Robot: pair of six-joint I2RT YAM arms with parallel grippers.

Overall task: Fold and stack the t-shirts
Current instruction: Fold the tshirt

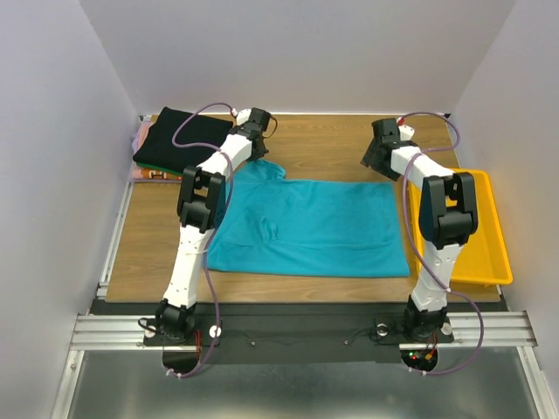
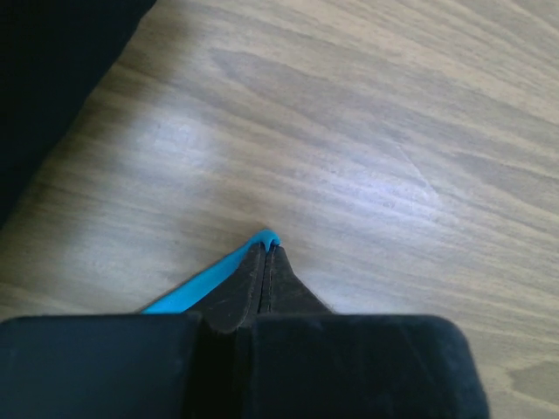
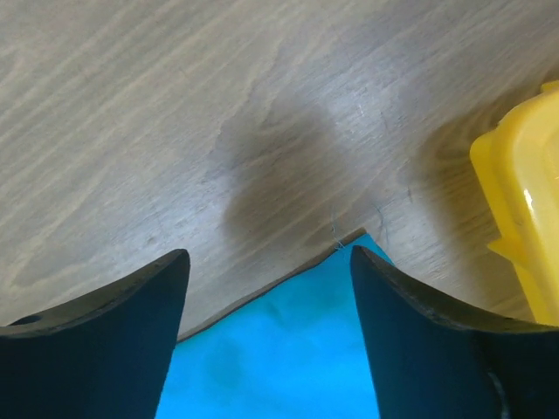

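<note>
— Where do we find the turquoise shirt [image 1: 306, 225]?

— We see it spread out across the middle of the wooden tabletop [image 1: 332, 135], between the two arms, with a few creases toward its left side. Its right edge lies just beside the yellow tray [image 1: 489, 262].

— And the left claw [image 2: 266, 249]?

— Clenched. In our left wrist view its two fingers are pressed together with a sliver of turquoise cloth pinched at their tips. It is grasping the shirt at the far left corner, low over the wood.

— What do we make of the right claw [image 3: 266, 257]?

— Released. Its fingers stand wide apart over the shirt's far right corner, and we see cloth and bare wood between them. Nothing is gripped. A corner of the tray shows at the right of that view.

— And the folded stack [image 1: 175, 144]?

— It sits in the far left corner of the tabletop, black on top, with a pinkish-orange edge showing underneath. It is near the left claw but apart from it.
</note>
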